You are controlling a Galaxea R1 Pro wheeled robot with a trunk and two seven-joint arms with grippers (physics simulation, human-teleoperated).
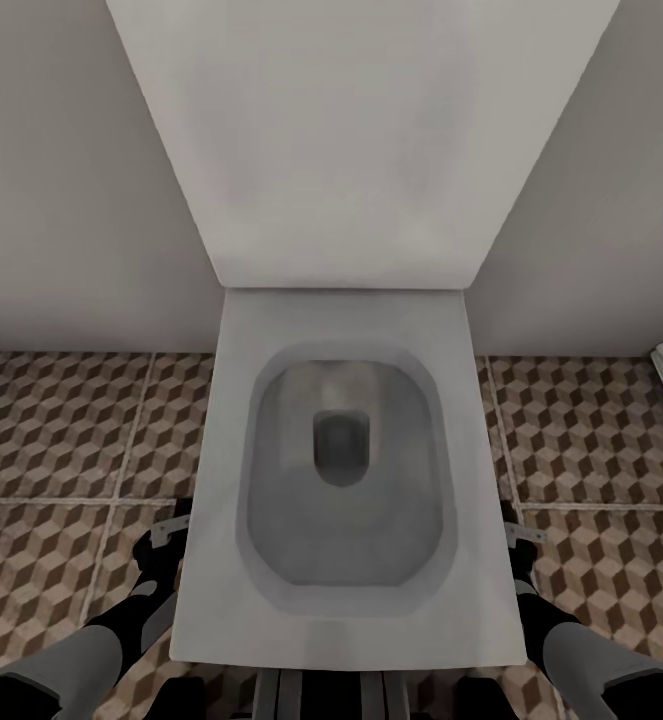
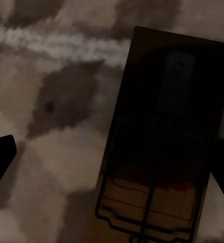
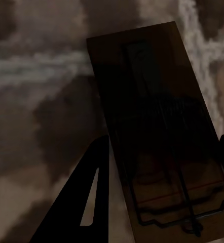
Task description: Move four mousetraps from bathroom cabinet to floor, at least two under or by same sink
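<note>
Two mousetraps, one per wrist view [image 2: 162,147] [image 3: 157,131], dim, edges cropped; left gripper [image 2: 109,162] and right gripper [image 3: 160,167] each spread, straddling one; floor [image 1: 61,420] tiled

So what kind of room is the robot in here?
A bathroom, most likely: a white toilet with its lid raised stands against a plain wall, on cube-patterned floor tiles.

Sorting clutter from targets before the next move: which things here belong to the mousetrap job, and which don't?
Job:
- mousetrap by left tool
- second mousetrap by right tool
- bathroom floor

Not:
- toilet
- wall
</note>
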